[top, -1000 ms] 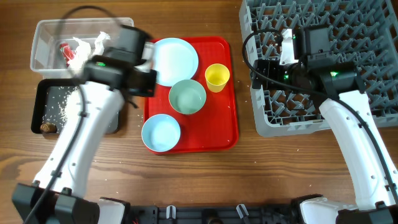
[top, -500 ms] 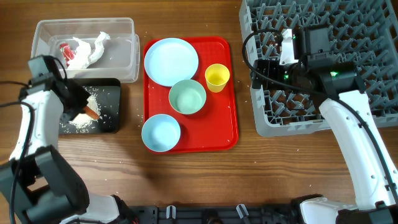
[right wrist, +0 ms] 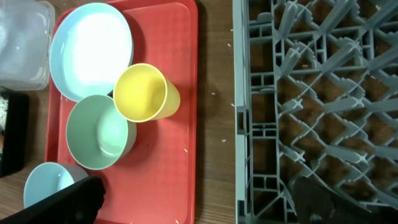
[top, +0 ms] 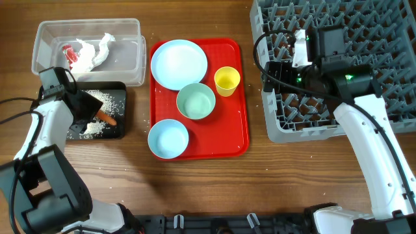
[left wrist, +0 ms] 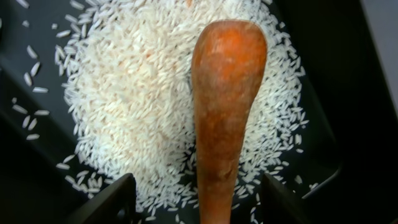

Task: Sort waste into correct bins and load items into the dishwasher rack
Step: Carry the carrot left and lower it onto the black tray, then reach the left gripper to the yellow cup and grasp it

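An orange carrot (left wrist: 227, 106) lies on a heap of white rice (left wrist: 137, 93) in the black tray (top: 120, 110). My left gripper (left wrist: 199, 208) is open astride its thin end, with a gap on each side. In the overhead view the left gripper (top: 91, 114) sits low over that tray, beside the carrot (top: 106, 119). The clear tub (top: 130, 58) holds crumpled tissue (top: 101, 47) and a red-and-white wrapper (top: 67, 52). A blue plate (top: 179, 64), green bowl (top: 195, 102), blue bowl (top: 168, 138) and yellow cup (top: 227, 80) stand on the red tray (top: 234, 130). My right gripper (right wrist: 196, 202) hangs open and empty between the red tray and the grey rack (top: 364, 97).
The rack's (right wrist: 298, 93) left wall stands right of a narrow strip of bare wood. Loose rice grains lie scattered on the red tray (right wrist: 193, 124) and the table. The clear tub touches the black tray's far edge.
My left gripper has opened and let go of the carrot, which now rests on the rice slightly further right. The right arm has not moved.
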Action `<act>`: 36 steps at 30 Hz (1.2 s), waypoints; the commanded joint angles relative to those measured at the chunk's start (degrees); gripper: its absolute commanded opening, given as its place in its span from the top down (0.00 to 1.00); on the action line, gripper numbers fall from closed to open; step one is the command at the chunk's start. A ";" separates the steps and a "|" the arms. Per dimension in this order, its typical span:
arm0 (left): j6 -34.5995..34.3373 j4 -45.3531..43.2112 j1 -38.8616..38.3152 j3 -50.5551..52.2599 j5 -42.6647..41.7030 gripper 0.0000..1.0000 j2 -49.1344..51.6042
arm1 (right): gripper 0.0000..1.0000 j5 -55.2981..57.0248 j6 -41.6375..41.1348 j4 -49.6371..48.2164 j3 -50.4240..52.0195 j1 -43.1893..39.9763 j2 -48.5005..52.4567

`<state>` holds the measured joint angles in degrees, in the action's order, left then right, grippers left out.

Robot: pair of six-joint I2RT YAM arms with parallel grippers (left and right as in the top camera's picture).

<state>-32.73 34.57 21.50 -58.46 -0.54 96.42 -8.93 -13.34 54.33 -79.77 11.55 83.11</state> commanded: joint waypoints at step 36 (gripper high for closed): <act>10.03 4.26 -37.05 -4.46 -7.78 0.18 -19.17 | 0.04 -0.81 -1.92 -13.84 -1.97 10.78 13.64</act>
<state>-24.23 39.00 -14.98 -62.11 -8.86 77.45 -10.79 -12.67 41.39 -80.42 21.74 94.76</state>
